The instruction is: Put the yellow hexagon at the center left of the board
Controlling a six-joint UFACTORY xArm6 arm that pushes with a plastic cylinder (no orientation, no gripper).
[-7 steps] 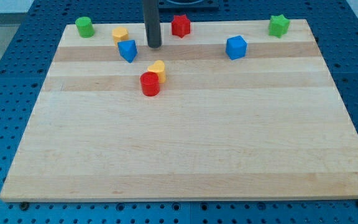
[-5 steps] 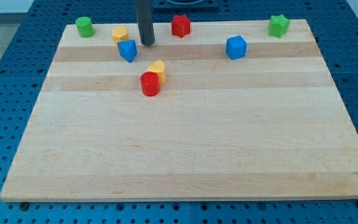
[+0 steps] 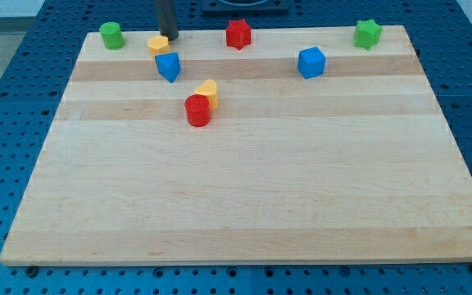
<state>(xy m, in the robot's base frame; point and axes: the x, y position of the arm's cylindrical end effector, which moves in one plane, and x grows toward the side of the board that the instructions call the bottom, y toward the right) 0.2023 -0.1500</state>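
The yellow hexagon [image 3: 157, 44] lies near the top left of the wooden board [image 3: 244, 197]. My tip [image 3: 170, 35] is at the board's top edge, just right of and above the yellow hexagon, touching or nearly touching it. A blue block [image 3: 169, 66] sits just below the hexagon. A second yellow block [image 3: 209, 93] with a rounded shape rests against a red cylinder [image 3: 197, 111] further down.
A green cylinder [image 3: 111, 35] stands at the top left corner. A red star [image 3: 238, 34] is at the top middle, a blue cube [image 3: 311, 62] to its lower right, and a green star [image 3: 367, 34] at the top right corner.
My tip has moved up and to the left, from right of the blue block to the top edge beside the yellow hexagon. No block has visibly moved.
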